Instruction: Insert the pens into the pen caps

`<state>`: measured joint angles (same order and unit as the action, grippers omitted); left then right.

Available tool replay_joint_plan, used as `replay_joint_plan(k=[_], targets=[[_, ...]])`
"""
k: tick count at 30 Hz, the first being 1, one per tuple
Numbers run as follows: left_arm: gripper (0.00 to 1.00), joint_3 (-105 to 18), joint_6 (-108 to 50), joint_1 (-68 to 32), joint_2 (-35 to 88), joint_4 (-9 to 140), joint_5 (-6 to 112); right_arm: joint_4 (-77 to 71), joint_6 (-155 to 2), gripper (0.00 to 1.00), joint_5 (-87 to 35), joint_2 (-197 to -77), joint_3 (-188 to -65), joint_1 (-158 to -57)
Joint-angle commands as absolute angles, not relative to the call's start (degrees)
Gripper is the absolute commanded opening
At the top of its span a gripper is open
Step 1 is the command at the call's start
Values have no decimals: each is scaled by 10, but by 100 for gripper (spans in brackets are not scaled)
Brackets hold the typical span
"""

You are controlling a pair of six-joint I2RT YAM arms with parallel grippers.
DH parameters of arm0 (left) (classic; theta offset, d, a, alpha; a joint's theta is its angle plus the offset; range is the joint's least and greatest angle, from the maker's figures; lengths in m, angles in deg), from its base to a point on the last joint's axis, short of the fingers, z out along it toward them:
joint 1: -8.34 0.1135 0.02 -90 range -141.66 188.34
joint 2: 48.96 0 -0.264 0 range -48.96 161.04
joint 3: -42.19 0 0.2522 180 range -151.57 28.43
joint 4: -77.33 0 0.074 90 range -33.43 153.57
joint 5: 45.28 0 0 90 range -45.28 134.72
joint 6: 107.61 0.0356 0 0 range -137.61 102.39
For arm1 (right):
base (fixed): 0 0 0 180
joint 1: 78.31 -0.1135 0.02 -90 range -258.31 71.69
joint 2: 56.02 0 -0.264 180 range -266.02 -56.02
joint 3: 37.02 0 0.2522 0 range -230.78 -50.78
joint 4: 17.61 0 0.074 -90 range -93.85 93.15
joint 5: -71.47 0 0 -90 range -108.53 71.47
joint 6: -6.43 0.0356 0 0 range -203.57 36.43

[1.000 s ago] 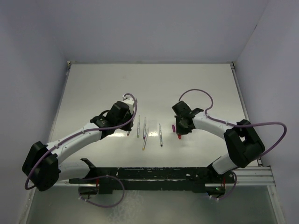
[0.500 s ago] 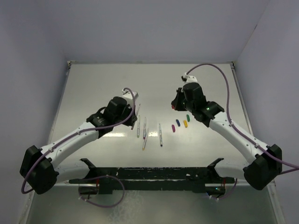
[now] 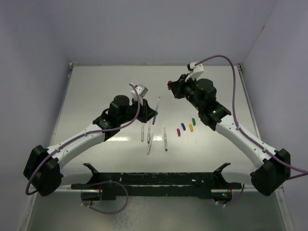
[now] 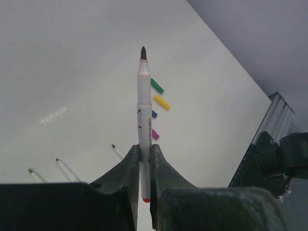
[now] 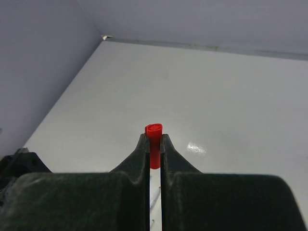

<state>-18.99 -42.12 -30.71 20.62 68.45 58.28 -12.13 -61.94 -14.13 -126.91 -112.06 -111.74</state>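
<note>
My left gripper [image 3: 151, 115] is shut on a silvery pen [image 3: 157, 109] with a red end and holds it above the table, dark tip toward the back; the left wrist view shows it upright between the fingers [image 4: 143, 106]. My right gripper [image 3: 172, 87] is shut on the red cap [image 3: 169, 86], raised to the right of and behind the pen tip; the cap [image 5: 154, 130] pokes out past the fingertips. Green [image 3: 193, 121], yellow [image 3: 190, 127], blue [image 3: 183, 126] and purple [image 3: 179, 132] caps lie on the table. Several more pens [image 3: 148, 137] lie below the left gripper.
The white table [image 3: 106, 86] is walled on the left, back and right. A black rail [image 3: 154, 180] with the arm bases runs along the near edge. The right arm's forearm [image 3: 240, 137] hangs over the right side, just beyond the caps.
My left gripper has lifted the pen higher and swung it up and right. My right gripper has risen and moved back and left with the red cap, uncovering the green, yellow and blue caps.
</note>
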Motion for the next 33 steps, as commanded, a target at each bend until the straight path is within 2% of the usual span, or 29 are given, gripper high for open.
replay_joint_plan(k=[1,10,33], targets=[[0,-215,-458,-307,213,782,633,-228,-623,0,-173,-1252,-1139,-1120],[0,-225,-462,-307,212,807,641,-305,-590,0,-190,-1244,-1099,-1120],[0,-241,-456,-307,229,827,622,-340,-527,0,-252,-1245,-1060,-1121]])
